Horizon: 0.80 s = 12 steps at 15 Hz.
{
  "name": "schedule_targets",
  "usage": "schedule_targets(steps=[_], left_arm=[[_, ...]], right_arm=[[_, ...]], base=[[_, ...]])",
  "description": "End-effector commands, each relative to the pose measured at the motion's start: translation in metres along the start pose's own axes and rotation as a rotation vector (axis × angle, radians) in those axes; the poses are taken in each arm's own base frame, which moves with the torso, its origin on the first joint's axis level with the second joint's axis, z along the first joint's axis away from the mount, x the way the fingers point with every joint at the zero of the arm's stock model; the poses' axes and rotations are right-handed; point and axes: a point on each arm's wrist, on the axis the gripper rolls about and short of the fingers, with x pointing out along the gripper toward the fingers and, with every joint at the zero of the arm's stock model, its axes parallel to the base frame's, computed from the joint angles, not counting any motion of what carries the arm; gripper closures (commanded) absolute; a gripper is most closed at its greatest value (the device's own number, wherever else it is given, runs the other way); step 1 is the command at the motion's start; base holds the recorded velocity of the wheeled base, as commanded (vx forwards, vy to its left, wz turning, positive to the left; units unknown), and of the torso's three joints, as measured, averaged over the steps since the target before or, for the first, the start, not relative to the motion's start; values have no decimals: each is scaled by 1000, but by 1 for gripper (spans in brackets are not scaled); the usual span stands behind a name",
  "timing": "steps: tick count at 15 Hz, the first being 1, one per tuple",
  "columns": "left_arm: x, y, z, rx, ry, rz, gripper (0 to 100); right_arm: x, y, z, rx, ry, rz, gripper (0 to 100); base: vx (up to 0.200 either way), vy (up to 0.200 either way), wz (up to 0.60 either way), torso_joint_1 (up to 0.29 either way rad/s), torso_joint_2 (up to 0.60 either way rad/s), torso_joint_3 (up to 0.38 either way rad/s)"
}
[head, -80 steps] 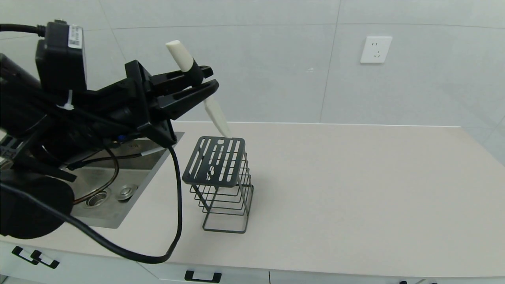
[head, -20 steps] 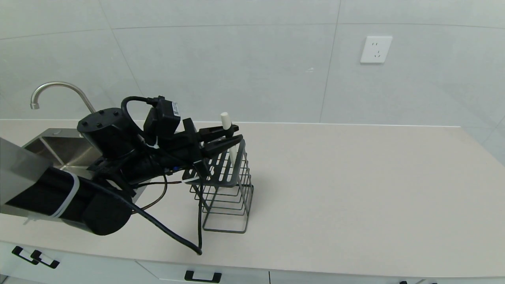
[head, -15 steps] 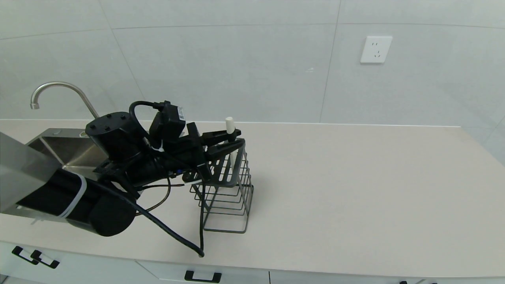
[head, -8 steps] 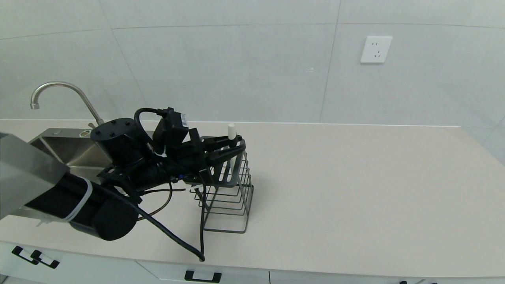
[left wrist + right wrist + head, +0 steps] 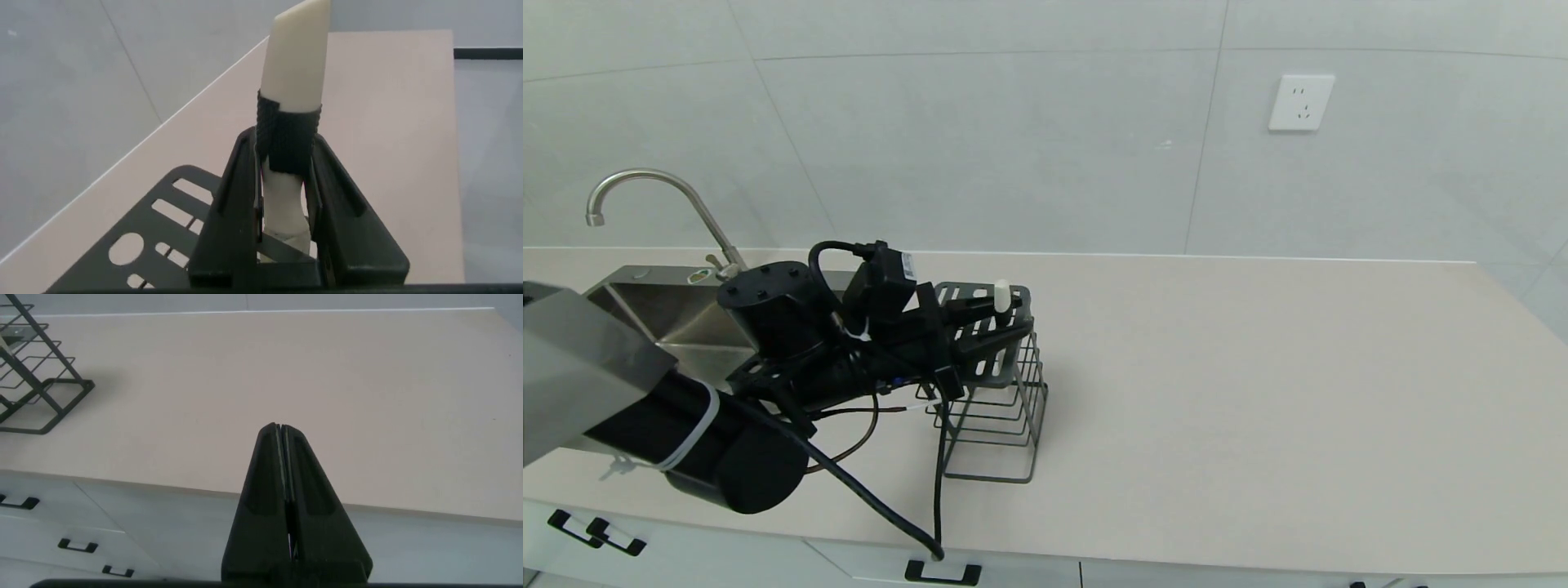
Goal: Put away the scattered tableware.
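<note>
- Utensil, namely a white utensil (image 5: 1002, 295) with a black band around its middle, stands upright at the right side of the wire rack (image 5: 992, 408), roughly midway along the countertop (image 5: 1258, 392).
- In the left wrist view the white utensil (image 5: 298, 57) rises above the fingers, while its pale lower part runs down past the rack's slotted top plate (image 5: 151, 233). The exact slot cannot be made out.
- The left gripper (image 5: 992, 320) is opening around the white utensil. Both fingers (image 5: 237, 220) loosen around the black band, and the jaws lie level just above the rack's top plate.
- The wire rack is a dark frame of horizontal wires under a slotted plate. It stands on the countertop just beside the sink (image 5: 670, 318), on the sink's right.
- The right gripper (image 5: 282, 437) has its fingers pressed together with nothing between them. It hangs off the front edge of the countertop (image 5: 327, 367), well apart from the wire rack (image 5: 73, 404).
- A curved metal faucet (image 5: 645, 173) rises behind the sink.
- A white wall socket (image 5: 1301, 102) sits on the tiled wall above the right part of the countertop.
- Dark drawer handles (image 5: 942, 572) show on the cabinet front below the countertop.
</note>
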Motion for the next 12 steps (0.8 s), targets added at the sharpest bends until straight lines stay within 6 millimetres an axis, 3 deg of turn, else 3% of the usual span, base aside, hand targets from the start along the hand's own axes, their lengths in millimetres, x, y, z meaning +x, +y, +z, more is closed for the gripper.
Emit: schedule_targets(steps=[1,4,7,9,12], left_arm=[[-1,-1,-3,-10,7,-2,0],[-2,0,1,7,0,2,0],[-9,-6,19,56,-39,11,0],[-34,-31,54,94,-67,18,0],[-91,-89,110,190,-139,50,0]], right_arm=[[0,0,0,0,1,0,100],[0,0,0,0,1,0,100],[0,0,0,0,1,0,100],[0,0,0,7,1,0,100],[0,0,0,5,-1,-3,100]], base=[[0,0,0,0,0,0],[0,0,0,0,0,0],[0,0,0,0,0,0],[0,0,0,0,0,0],[0,0,0,0,0,0]])
